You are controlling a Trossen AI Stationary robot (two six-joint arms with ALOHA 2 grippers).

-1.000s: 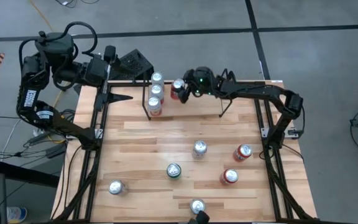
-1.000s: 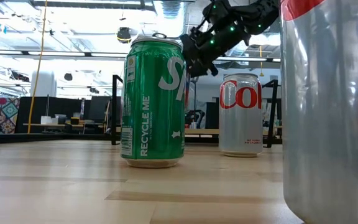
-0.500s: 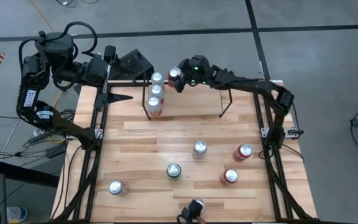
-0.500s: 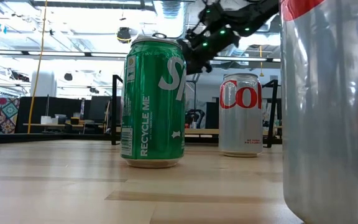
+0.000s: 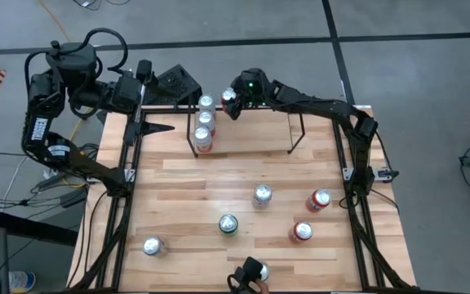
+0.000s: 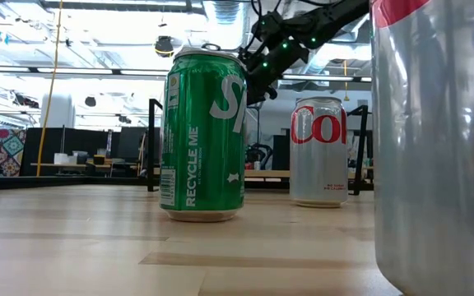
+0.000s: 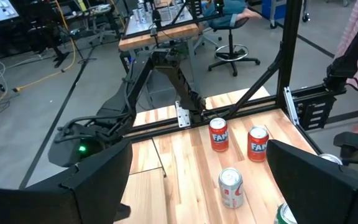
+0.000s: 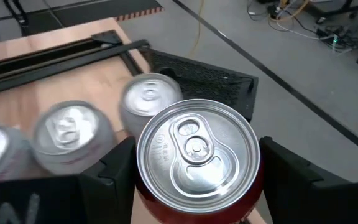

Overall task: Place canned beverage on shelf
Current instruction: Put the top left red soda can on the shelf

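Observation:
My right gripper is shut on a red beverage can above the far end of the shelf, a low black wire rack. In the right wrist view the can's silver top fills the middle. Three cans stand in a row at the shelf's left end, just left of the held can. The low view shows this gripper high behind a green can. My left gripper waits open over the table's far left corner, touching nothing. My right gripper pinches the red can between its two fingers, one on each side of the side wall just under the top rim. The fingers come from the table's right, slanting a little down. The can stands upright, lifted clear.
Loose cans stand on the wood table: a silver one, two red ones, the green one, one near left and one at the near edge. A black frame rims the table.
My right gripper has carried the red can toward the table's far edge and a little left, closer to the row of cans on the shelf. The can has stayed upright and clear.

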